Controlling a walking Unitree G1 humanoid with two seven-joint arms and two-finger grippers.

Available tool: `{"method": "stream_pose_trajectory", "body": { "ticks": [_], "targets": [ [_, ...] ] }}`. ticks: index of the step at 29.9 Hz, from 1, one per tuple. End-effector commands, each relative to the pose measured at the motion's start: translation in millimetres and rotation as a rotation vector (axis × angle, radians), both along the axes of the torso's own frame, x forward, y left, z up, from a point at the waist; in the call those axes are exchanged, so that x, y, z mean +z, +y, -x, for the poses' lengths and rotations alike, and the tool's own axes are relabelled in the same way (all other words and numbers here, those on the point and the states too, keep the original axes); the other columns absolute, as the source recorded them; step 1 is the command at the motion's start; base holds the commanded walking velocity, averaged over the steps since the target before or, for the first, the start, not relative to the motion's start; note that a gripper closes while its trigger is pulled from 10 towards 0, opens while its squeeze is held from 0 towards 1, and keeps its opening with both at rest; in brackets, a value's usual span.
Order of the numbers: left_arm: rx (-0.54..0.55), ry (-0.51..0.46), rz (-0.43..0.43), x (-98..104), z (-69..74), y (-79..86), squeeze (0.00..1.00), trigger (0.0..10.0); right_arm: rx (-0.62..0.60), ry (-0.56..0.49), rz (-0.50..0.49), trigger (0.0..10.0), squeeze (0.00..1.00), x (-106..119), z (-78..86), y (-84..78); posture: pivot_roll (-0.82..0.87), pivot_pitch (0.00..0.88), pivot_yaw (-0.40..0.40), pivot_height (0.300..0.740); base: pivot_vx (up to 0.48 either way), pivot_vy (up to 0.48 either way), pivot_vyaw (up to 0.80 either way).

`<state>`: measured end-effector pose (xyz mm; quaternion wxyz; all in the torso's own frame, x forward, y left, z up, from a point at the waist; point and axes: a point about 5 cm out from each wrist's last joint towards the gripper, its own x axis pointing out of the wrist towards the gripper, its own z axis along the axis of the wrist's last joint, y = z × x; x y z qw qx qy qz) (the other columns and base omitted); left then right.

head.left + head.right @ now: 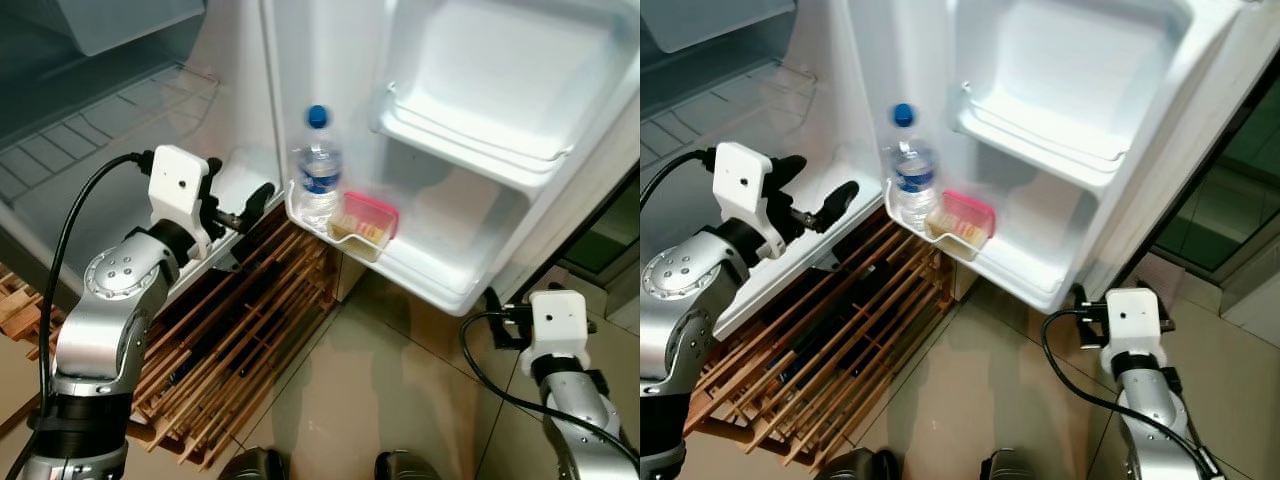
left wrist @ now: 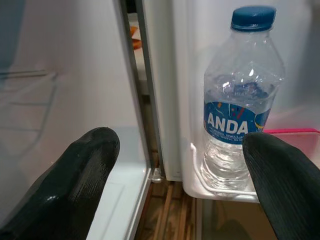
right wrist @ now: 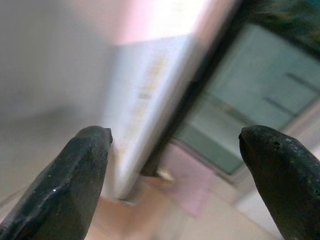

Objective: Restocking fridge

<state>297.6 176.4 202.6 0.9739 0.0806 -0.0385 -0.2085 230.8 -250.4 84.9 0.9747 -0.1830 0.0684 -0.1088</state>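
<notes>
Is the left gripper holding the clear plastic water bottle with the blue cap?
No, the open left gripper is apart from the bottle, which stands in the white door shelf.

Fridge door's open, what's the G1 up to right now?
Restocking in progress. A water bottle and a pink-lidded container stand side by side in the lower door shelf. The left claw is open and empty, beside the bottle at the fridge's edge. The right claw is open too, low by the door's outer edge, holding nothing.
</notes>
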Motion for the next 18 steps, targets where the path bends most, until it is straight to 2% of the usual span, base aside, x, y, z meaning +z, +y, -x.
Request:
{"method": "stream_pose_trajectory", "body": {
  "ticks": [1,3,5,6,7,10,13,15,16,17,18],
  "targets": [
    [0.017,-0.009,-0.006,1,0.0,2.6,0.0,10.0,-0.068,0.008,0.013,10.0,0.1,-1,2.6,-14.8,-0.15,0.063,0.019,0.74,0.0,0.0,0.0],
    [0.027,-0.013,-0.006,0,-0.3,4.0,0.0,10.0,-0.039,-0.018,-0.015,10.0,0.1,3,0.9,-10.3,-0.15,0.064,0.018,0.74,0.0,0.0,0.0],
    [0.039,-0.016,-0.019,-1,-0.7,5.1,0.0,10.0,0.02,-0.033,-0.057,10.0,0.1,4,0.8,3.2,-0.15,0.064,0.016,0.74,0.0,0.0,0.0],
    [0.039,-0.016,-0.019,-1,-0.7,5.1,0.0,10.0,0.02,-0.033,-0.057,10.0,0.1,4,0.8,3.2,-0.15,0.064,0.016,0.74,0.0,0.0,0.0],
    [0.057,-0.003,-0.013,-7,-1.4,5.9,0.0,10.0,0.137,-0.026,-0.143,10.0,0.1,1,4.3,28.0,-0.15,0.063,0.019,0.74,0.0,0.0,0.0],
    [0.116,0.028,0.024,-19,-2.5,6.8,0.0,10.0,0.249,0.001,-0.246,10.0,0.1,-4,11.7,52.2,-0.15,0.06,0.024,0.74,0.0,0.0,0.0],
    [0.194,0.111,0.102,-44,3.7,5.4,0.0,10.0,0.293,0.007,-0.33,10.0,0.1,-4,17.0,61.5,-0.16,0.057,0.029,0.74,0.0,0.0,0.0],
    [0.219,0.165,0.126,-60,13.3,3.0,0.0,10.0,0.333,0.014,-0.378,10.0,0.1,0,19.7,64.9,-0.16,0.057,0.029,0.74,0.0,0.0,0.0],
    [0.219,0.165,0.126,-60,13.3,3.0,0.0,10.0,0.333,0.014,-0.378,10.0,0.1,0,19.7,64.9,-0.16,0.057,0.029,0.74,0.0,0.0,0.0],
    [0.222,0.183,0.13,-66,17.3,1.9,0.0,10.0,0.351,0.018,-0.396,10.0,0.1,1,20.7,66.5,-0.16,0.057,0.029,0.74,0.0,0.0,0.0],
    [0.219,0.222,0.133,-79,29.1,-2.8,0.0,10.0,0.418,0.031,-0.431,10.0,0.1,5,22.5,72.5,-0.15,0.054,0.025,0.74,0.0,0.0,0.0]
  ]
}}
